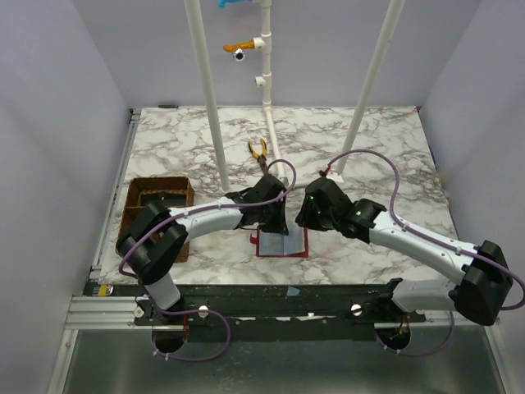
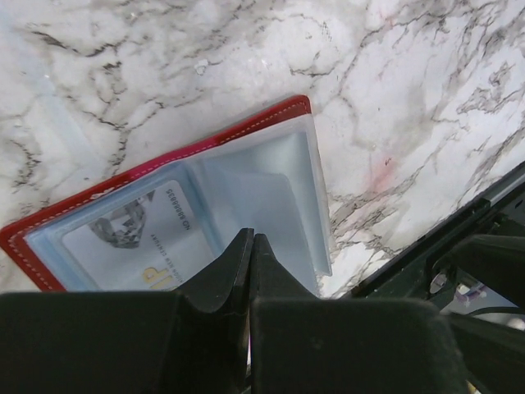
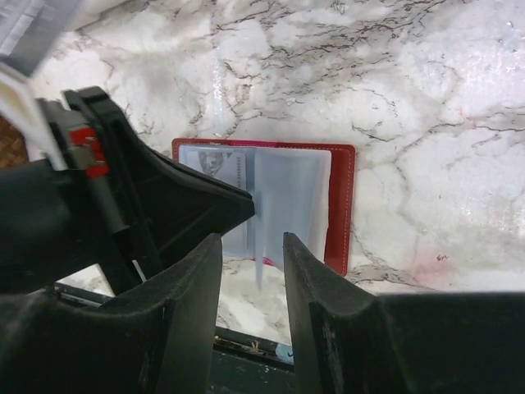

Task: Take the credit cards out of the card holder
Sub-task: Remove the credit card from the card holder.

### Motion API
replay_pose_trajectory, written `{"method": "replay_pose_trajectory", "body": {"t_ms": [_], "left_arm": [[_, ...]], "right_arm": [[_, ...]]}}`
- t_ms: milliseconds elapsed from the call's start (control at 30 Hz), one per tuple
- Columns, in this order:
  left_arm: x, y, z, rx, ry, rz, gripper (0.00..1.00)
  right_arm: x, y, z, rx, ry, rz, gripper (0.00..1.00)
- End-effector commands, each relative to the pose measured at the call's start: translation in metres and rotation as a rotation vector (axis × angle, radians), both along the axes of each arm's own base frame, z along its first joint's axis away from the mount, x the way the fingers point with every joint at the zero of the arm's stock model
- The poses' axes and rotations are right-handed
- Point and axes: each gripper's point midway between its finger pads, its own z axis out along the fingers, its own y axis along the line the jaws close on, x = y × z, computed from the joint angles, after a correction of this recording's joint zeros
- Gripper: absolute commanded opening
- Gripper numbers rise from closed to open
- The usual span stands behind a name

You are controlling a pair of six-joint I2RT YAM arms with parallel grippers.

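From the top camera, the card holder [image 1: 283, 245] is lying open on the marble tabletop [image 1: 369, 148], directly under the two tools. The left tool [image 1: 273, 223] is pointing down at its middle, and the right tool [image 1: 305, 215] is hanging just beyond its far right corner. Yellow-handled pliers [image 1: 259, 149] are lying well beyond both tools, and a brown tray [image 1: 161, 181] is sitting out past the left arm's elbow.

In the left wrist view, the left tool's fingers [image 2: 234, 267] are pressing together with their tips over the middle of the pale blue-grey inner panels. I cannot tell whether a plastic leaf is caught between them. A printed card [image 2: 123, 238] is sitting in the pocket to the left of the tips, and the red cover is framing the panels on the far side.

In the right wrist view, the right tool [image 3: 251, 246] is holding its fingers apart, gripping nothing. The open holder is lying just ahead of them, and one clear leaf [image 3: 259, 238] is standing upright in line with the gap. The left tool's dark tip is reaching in from the left toward that leaf.
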Motion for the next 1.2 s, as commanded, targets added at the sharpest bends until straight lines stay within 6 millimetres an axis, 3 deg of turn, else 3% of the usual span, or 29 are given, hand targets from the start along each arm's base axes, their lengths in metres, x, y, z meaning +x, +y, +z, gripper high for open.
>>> {"method": "replay_pose_trajectory", "body": {"t_ms": [0,267,567,867,1167], "left_arm": [[-0.01,-0.011,-0.012,0.017,0.034,-0.017,0.0],[-0.01,-0.015,-0.025,0.042,0.043,-0.015,0.0],[-0.006,-0.003,-0.006,0.077,-0.019,-0.017,0.0],[-0.007,0.036,0.0,0.127,-0.046,0.073,0.0],[-0.01,0.071,-0.01,0.174,-0.05,0.126,0.0]], "right_arm": [[-0.008,-0.016,0.0,-0.016,-0.001,-0.042,0.4],[-0.017,-0.003,-0.018,0.04,0.058,-0.013,0.4],[-0.021,0.024,-0.029,0.156,0.103,0.034,0.4],[-0.016,0.046,-0.043,0.22,0.152,0.045,0.37],[-0.015,0.059,-0.067,0.255,0.203,0.072,0.35]]}}
